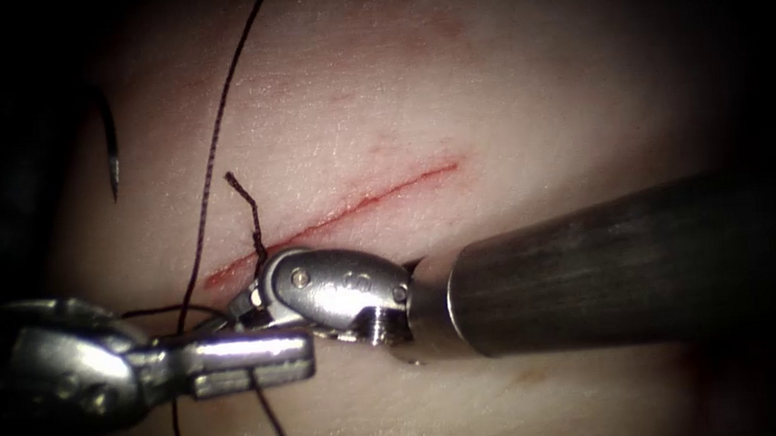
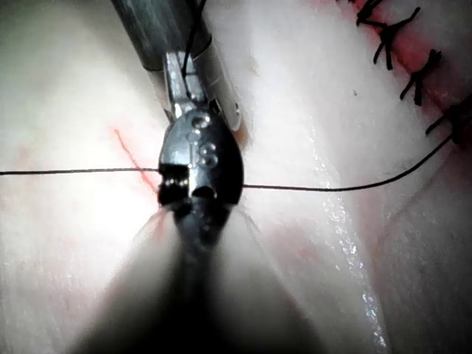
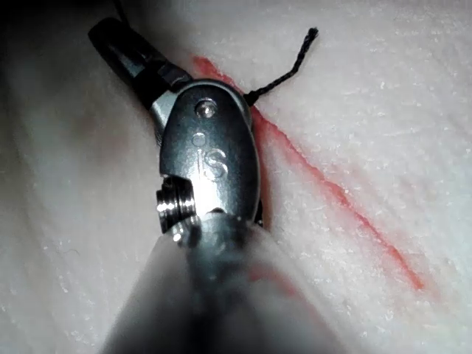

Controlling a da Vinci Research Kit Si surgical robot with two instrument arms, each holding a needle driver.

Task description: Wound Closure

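tissue [image 1: 507, 100] | left gripper [image 1: 252, 360] level, clamping thread [image 1: 218, 139] | right gripper [image 1: 252, 300] state unclear

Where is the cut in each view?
Endoscope: the cut runs diagonally mid-picture, its lower end at the right tool.
Left wrist: red line crossing the thread beside that tool.
Right wrist: red line alongside that tool.
Shared landmark: right tool. Needle lies left of the cut, unheld.
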